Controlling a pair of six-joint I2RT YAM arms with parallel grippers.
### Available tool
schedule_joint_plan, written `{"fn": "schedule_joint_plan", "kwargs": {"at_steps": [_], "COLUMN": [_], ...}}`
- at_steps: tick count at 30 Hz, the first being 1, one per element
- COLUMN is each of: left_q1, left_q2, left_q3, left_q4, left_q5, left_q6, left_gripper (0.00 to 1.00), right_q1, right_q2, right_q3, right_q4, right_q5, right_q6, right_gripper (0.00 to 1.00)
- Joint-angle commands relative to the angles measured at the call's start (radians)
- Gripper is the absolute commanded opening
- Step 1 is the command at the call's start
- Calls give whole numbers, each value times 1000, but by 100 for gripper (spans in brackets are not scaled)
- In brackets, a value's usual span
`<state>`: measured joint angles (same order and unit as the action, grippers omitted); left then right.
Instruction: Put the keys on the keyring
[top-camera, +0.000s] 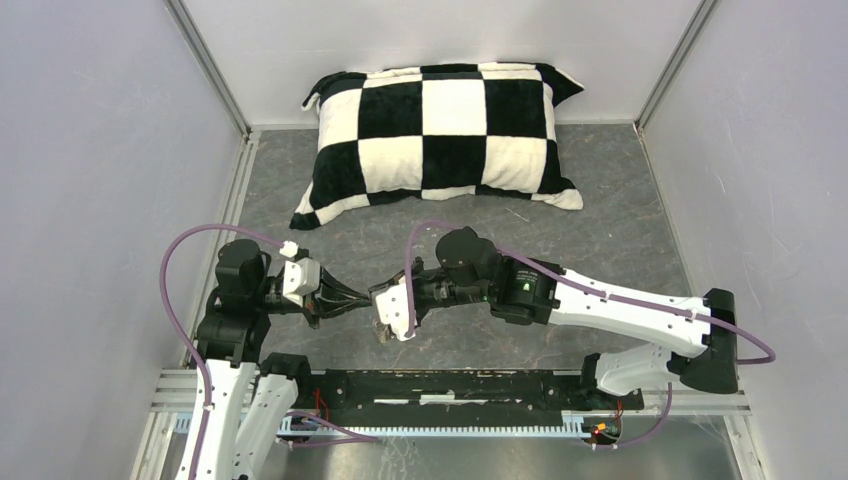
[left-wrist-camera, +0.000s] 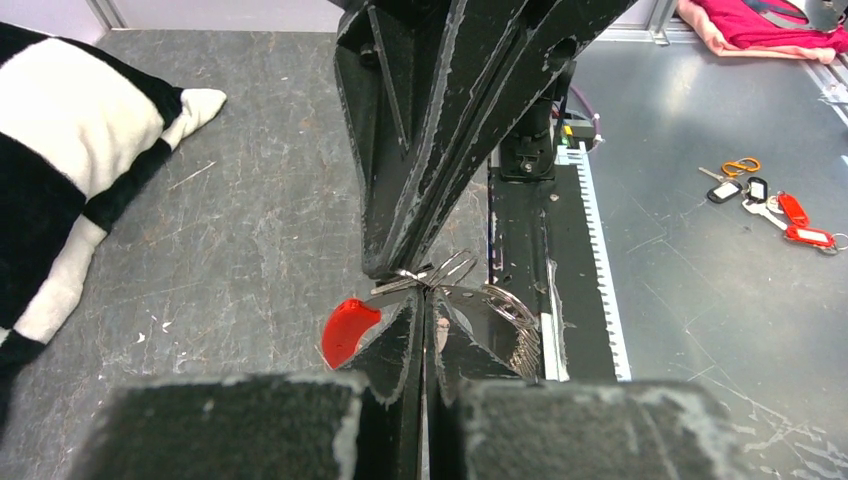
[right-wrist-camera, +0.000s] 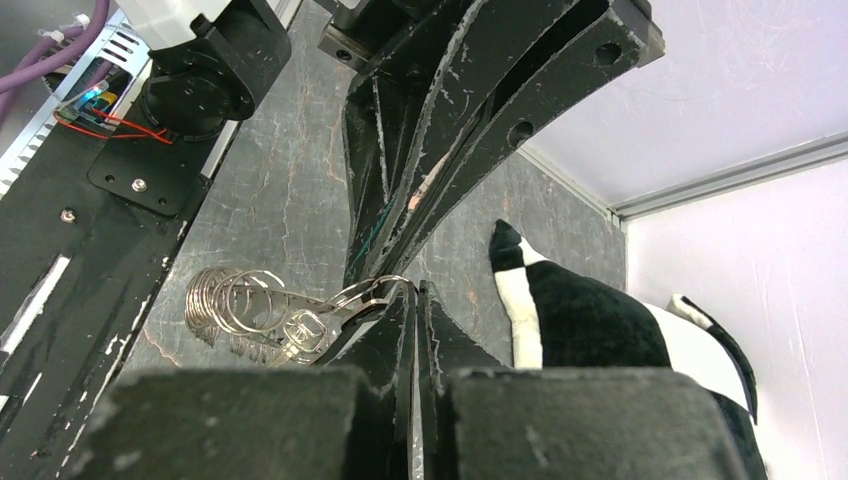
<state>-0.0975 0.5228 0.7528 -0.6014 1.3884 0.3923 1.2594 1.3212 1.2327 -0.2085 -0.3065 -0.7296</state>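
Observation:
My two grippers meet tip to tip above the grey table, the left gripper (top-camera: 365, 300) coming from the left and the right gripper (top-camera: 386, 306) from the right. The right is shut on the keyring (left-wrist-camera: 505, 315), a silvery wire coil, and the left on a red-headed key (left-wrist-camera: 348, 330). In the right wrist view the coil (right-wrist-camera: 235, 305) hangs left of my shut fingertips (right-wrist-camera: 405, 300), with a flat silvery piece (right-wrist-camera: 300, 328) beside it. Two black key tags lie in a loose bunch on the metal sheet, far from both grippers.
A black-and-white checked pillow (top-camera: 450, 130) lies at the back of the table. A black rail (top-camera: 450, 385) runs along the near edge. Red tags (left-wrist-camera: 805, 228) and an orange clip (left-wrist-camera: 740, 166) lie with the keys. Pale walls close in both sides.

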Motion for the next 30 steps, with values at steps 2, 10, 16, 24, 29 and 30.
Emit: {"fn": "schedule_joint_plan", "kwargs": {"at_steps": [2,10,16,24,29,30], "left_q1": [-1,-1,-2,-1,-1,-1], "left_q2": [-6,-12,-12,-17,-20,-21], "left_q3": [29,30,29,29,30,29], "left_q4": [23,23,23,22,23,23], "left_q5": [42,42,37,38,40,39], "left_q6": [50,48,49,49,46,46], "left_gripper": [2,2,2,2,2,2], "right_q1": [6,6,6,2,-9,-12], "right_q2": [53,67,40,16,28,28], "right_q3": [72,86,72,80,125,131], "right_q4": [-25,-33,-36,-58,-126,-133], "right_q5": [34,8,-3,-34,-63,-70], "right_q6": [22,43,44,50,44,45], "right_gripper": [0,0,12,20,22,23]}}
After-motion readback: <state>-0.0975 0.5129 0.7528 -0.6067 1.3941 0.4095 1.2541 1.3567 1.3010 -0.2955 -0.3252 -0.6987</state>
